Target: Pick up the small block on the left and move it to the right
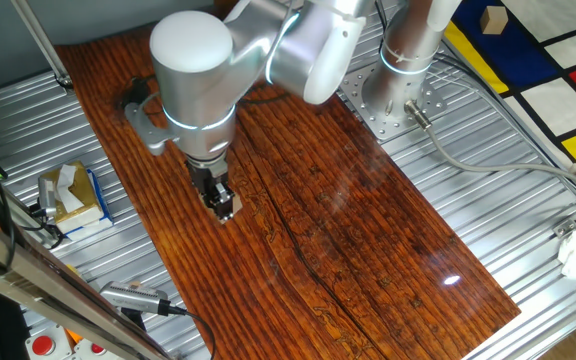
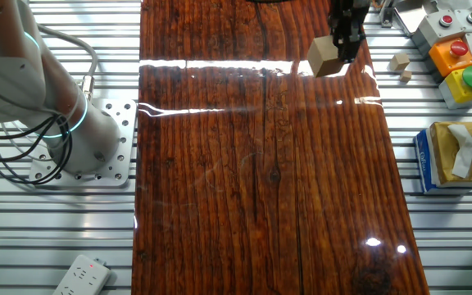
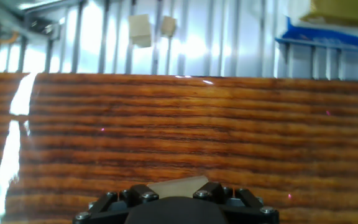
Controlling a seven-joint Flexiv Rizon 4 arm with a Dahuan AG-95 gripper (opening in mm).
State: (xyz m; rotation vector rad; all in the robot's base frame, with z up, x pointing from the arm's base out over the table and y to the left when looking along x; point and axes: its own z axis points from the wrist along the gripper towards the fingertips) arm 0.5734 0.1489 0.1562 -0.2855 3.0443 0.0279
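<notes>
Pickup looks complete: we see the end effector clamped on the small block; we judge transfer rightward remains.

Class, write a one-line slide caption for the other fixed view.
Two-finger gripper holding a small light-tan wooden cube above the dark red-brown wooden board.

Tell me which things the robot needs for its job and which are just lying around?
Needed: the gripper, the small block it grips, the wooden board.

Lying around: tissue box, two spare blocks, button boxes, power strip.
</notes>
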